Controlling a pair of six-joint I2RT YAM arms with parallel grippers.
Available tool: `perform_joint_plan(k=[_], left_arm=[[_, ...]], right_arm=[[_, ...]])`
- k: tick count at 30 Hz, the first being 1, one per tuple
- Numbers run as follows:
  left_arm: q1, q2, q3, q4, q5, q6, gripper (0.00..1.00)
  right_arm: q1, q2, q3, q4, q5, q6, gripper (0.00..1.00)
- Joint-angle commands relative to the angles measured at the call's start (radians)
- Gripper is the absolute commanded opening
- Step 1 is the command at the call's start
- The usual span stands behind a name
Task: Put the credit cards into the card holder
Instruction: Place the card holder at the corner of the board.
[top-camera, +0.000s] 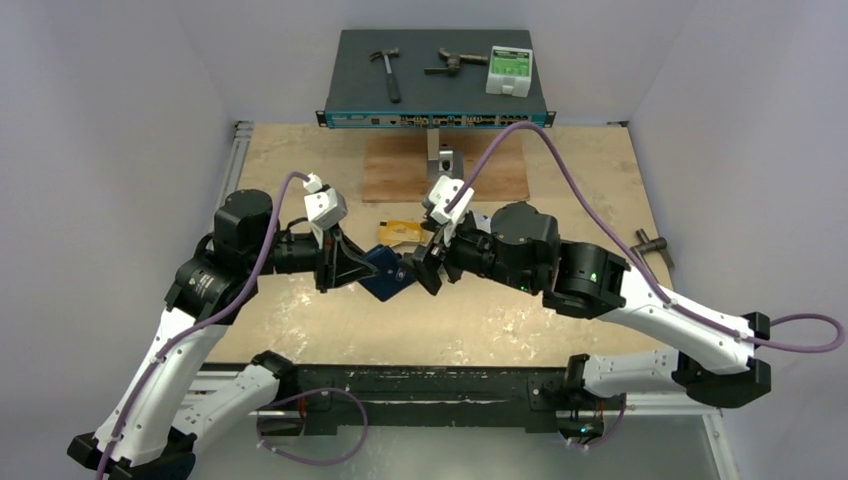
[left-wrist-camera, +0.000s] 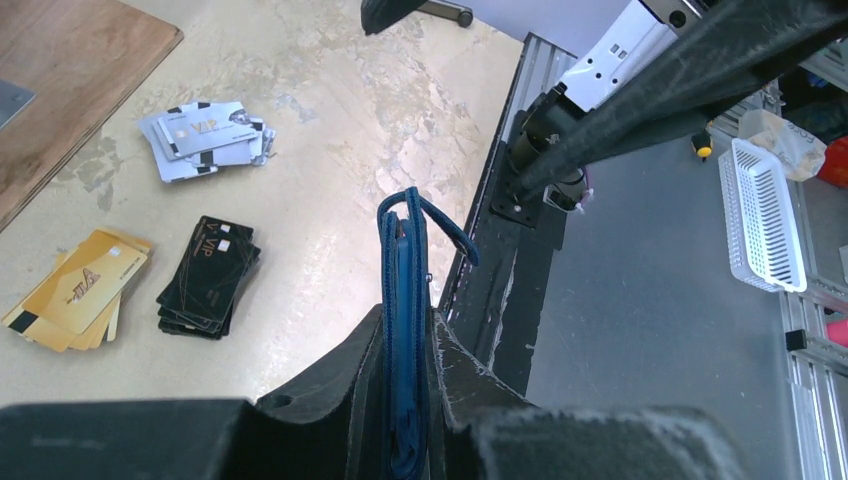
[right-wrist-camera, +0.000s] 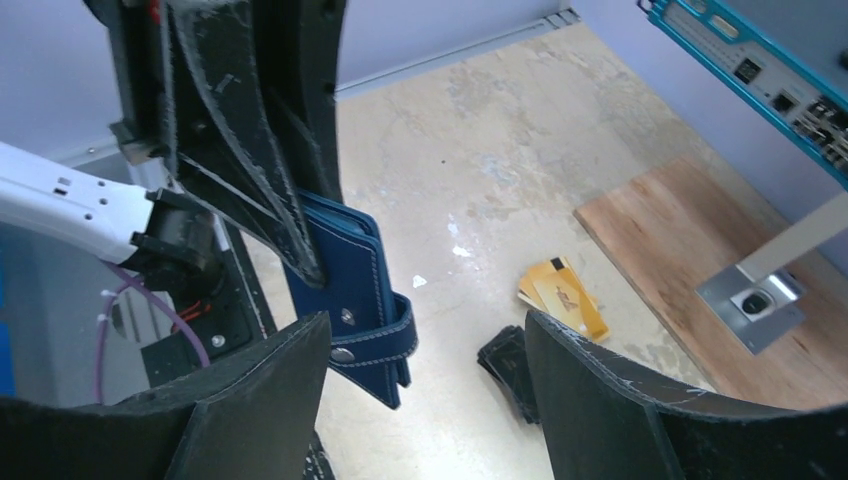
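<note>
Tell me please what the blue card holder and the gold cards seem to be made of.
Card holder: probably leather or imitation leather, matte navy; pale stitching along the edges, metal snap on the tab.
Gold cards: probably plastic, smooth and slightly glossy; thin, flat, printed, with a dark stripe.

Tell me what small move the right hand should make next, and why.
Probably ease the open right hand onto the snap tab and close: the left hand clamps the card holder in midair, apparently unsnapped, and the credit cards lie on the table.
</note>
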Motion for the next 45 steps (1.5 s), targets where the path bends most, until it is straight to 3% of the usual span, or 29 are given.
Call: perform_joint_plan(k=[1, 9, 13, 20, 35, 39, 40, 45], left_arm=[[-0.003, 0.004, 0.044, 0.024, 0.009, -0.010, 0.00], [-0.003, -0.001, 0.047, 0.020, 0.006, -0.011, 0.00], [-0.003, -0.001, 0.047, 0.017, 0.006, -0.007, 0.00], [-0.003, -0.005, 0.048, 0.004, 0.009, -0.006, 0.00], [-0.003, -0.003, 0.036, 0.019, 0.032, -0.028, 0.00], [-0.003, -0.006, 0.030, 0.020, 0.033, -0.025, 0.00], [-0.003, -0.005, 0.027, 0.019, 0.029, -0.023, 0.03], [-0.003, 0.023, 0.012, -0.015, -0.077, 0.008, 0.56]], right_arm=[[0.006, 0.068, 0.051, -0.050, -0.074, 0.002, 0.71], [0.033, 0.112, 0.045, -0.061, 0.008, 0.002, 0.69], [0.043, 0.133, 0.062, -0.070, 0.095, 0.001, 0.63], [0.042, 0.126, 0.060, -0.103, 0.236, -0.033, 0.44], [0.042, 0.074, 0.038, -0.048, 0.198, -0.061, 0.00], [0.041, 0.075, 0.025, -0.058, 0.138, -0.060, 0.00], [0.042, 0.071, 0.020, -0.058, 0.112, -0.058, 0.00], [0.040, 0.089, -0.002, -0.115, 0.069, -0.012, 0.00]])
